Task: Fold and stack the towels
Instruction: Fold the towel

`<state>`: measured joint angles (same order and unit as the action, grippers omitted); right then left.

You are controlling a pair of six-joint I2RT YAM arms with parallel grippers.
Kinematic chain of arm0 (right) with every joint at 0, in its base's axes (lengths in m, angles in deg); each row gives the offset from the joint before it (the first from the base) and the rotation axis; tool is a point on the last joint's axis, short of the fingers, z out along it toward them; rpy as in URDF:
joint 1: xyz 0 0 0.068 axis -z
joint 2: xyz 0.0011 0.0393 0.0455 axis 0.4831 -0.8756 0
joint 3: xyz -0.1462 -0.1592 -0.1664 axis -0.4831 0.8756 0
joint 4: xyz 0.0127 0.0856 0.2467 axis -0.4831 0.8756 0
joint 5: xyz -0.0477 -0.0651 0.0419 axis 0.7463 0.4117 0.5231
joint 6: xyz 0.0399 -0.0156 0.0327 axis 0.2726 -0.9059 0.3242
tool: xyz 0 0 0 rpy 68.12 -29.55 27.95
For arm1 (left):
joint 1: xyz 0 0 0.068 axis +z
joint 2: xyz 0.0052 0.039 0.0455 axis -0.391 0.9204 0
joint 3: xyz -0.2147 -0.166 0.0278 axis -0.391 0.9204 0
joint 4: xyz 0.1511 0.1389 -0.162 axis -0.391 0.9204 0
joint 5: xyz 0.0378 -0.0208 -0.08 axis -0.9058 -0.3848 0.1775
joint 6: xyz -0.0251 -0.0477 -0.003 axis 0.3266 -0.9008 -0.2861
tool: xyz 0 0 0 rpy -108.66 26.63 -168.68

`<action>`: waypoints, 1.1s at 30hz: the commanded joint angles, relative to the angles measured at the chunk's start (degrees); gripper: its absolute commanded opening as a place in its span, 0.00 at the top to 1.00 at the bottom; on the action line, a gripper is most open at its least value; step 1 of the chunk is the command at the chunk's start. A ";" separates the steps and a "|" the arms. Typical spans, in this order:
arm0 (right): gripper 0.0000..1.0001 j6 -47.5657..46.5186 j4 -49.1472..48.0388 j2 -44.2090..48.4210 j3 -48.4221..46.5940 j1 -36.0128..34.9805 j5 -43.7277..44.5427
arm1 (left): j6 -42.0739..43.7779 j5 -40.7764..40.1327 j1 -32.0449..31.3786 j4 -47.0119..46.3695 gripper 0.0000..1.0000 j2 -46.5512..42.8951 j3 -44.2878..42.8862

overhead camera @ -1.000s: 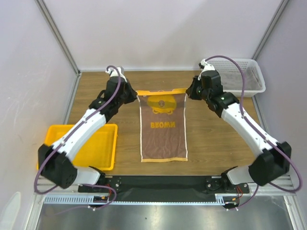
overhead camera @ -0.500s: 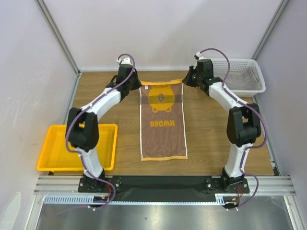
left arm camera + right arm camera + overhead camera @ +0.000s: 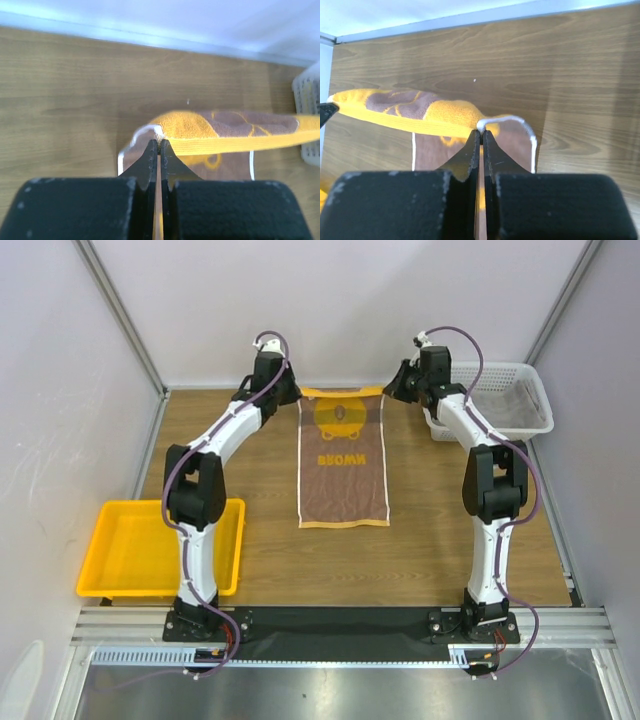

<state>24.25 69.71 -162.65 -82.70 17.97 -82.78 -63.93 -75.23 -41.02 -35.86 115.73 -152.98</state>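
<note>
BOTH ARMS AT FULL STRETCH: Nearest the arms' bases, a yellow tray (image 3: 95,552) sits at the left of the wooden worktop (image 3: 440,540), well apart from the bear towel (image 3: 343,465), which runs lengthwise up the middle toward the far wall. The top view does not show whether the towel's near hem rests on the worktop or hangs just above it. In both wrist views the black gripper bodies cut off the lower part of the cloth, and each pinched corner disappears between the fingertips.

Half a second earlier the near hem reached much closer to the bases. Both arms have since stretched farther out and drawn the towel away with them, so its far edge is now close to the back wall.

The towel has a brown field with yellow-orange borders. A bear face sits toward the far end, and the lettering nearer the arms reads reversed from above.

At the far edge the left fingers (image 3: 154,150) are pressed together on the towel's left corner, and the right fingers (image 3: 476,142) are clamped on its right corner. The yellow hem is pulled taut between them above the wood. A white mesh basket (image 3: 500,390) stands in the far right corner, and its contents are hard to make out.
</note>
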 commanded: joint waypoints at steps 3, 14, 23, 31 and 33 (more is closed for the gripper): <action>1.00 1.80 2.97 8.15 5.18 0.11 -3.93 | 0.76 4.41 0.42 1.03 1.00 -11.20 9.50; 1.00 3.64 7.10 29.16 34.34 -1.38 -1.92 | -3.73 8.98 -0.37 0.07 1.00 -33.08 41.41; 1.00 4.87 10.45 39.80 49.22 -4.20 -0.69 | -5.22 9.43 -4.32 0.68 1.00 -42.84 55.39; 1.00 4.08 11.85 43.50 55.20 -4.29 0.37 | -7.51 8.20 -8.19 1.65 0.99 -47.07 61.36; 1.00 3.82 12.03 44.11 56.08 -4.29 0.20 | -8.12 7.85 -8.98 1.82 1.00 -47.85 62.59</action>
<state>29.11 80.62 -121.27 -27.60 13.14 -86.02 -71.12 -63.98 -49.34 -35.25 70.61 -92.28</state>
